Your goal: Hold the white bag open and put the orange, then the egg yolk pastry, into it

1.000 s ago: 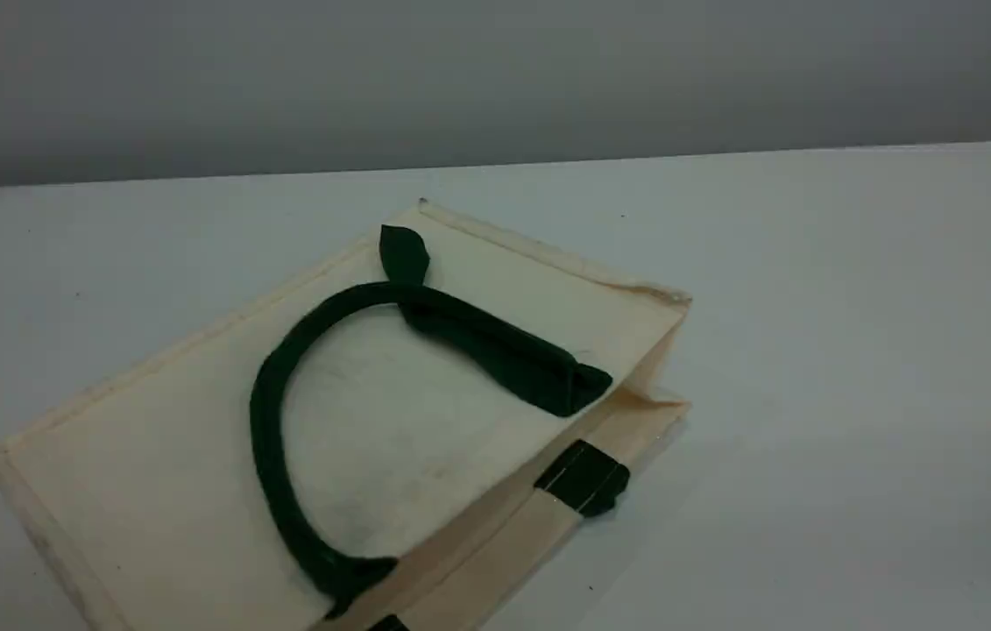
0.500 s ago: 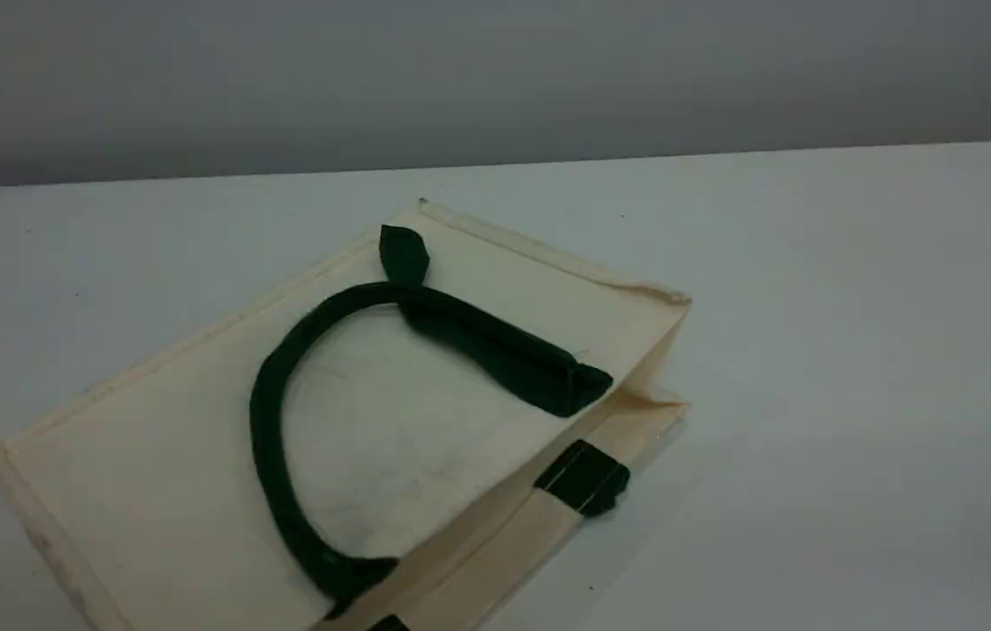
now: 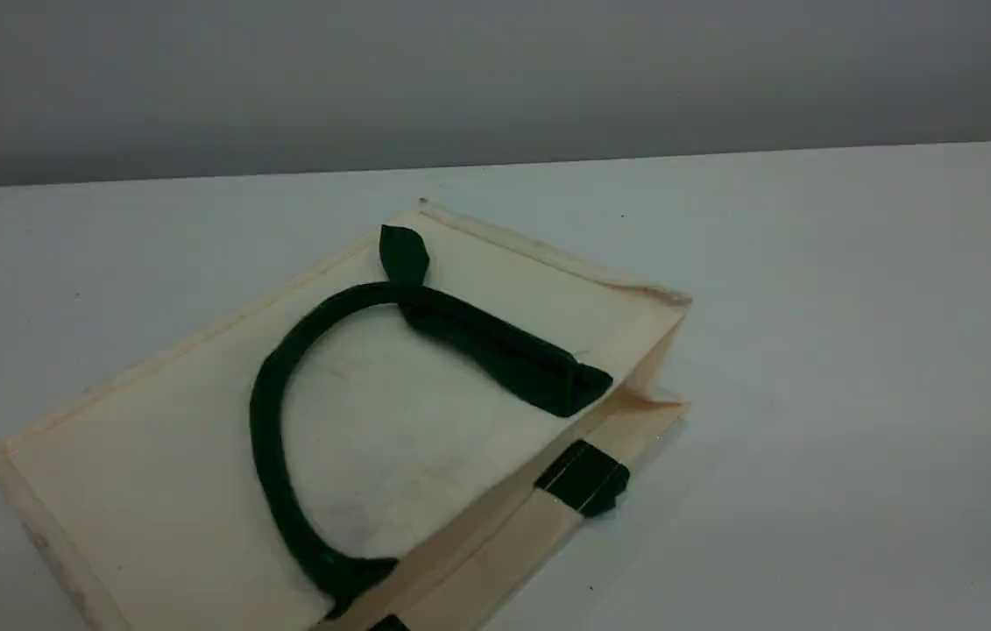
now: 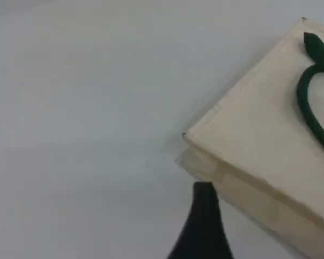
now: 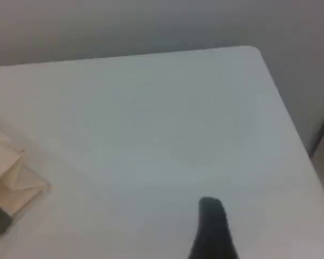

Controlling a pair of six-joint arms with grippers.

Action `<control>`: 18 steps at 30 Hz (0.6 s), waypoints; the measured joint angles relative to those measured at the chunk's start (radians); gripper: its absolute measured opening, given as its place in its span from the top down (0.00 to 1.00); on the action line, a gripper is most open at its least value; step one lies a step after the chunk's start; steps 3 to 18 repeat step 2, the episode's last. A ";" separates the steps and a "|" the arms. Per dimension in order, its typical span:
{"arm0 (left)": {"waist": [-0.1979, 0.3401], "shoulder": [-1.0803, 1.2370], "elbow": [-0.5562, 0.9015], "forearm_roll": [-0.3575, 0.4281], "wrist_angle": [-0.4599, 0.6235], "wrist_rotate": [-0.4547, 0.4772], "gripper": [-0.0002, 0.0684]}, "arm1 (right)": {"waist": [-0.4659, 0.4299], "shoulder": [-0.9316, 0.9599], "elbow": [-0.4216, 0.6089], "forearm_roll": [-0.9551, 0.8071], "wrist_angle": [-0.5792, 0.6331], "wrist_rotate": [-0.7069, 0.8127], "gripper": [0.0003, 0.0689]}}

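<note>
A plain pale grey-white table (image 3: 810,350) fills most of the scene view, matte and bare apart from a few tiny dark specks, and behind its far edge stands a flat grey wall (image 3: 460,79). In the right wrist view the table ends in a rounded far corner (image 5: 254,49), with a darker strip of the room beyond its right edge. The white bag (image 3: 425,438) lies flat on its side left of the table's middle, its mouth turned toward the right, the two panels only slightly apart at the folded gusset. One dark green handle (image 3: 267,412) lies looped on the upper panel, and a small dark green patch (image 3: 584,478) shows on the lower panel's edge. The left fingers (image 4: 203,226) are shut together with nothing between them, one dark tip showing just beside the bag's closed bottom corner; whether it touches the cloth cannot be told. The right fingers (image 5: 211,232) are likewise shut together and hold nothing, over bare table well apart from the bag.
</note>
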 joint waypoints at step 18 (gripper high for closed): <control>0.000 0.000 0.000 0.000 0.000 0.000 0.23 | 0.000 0.000 0.000 0.000 0.000 0.000 0.33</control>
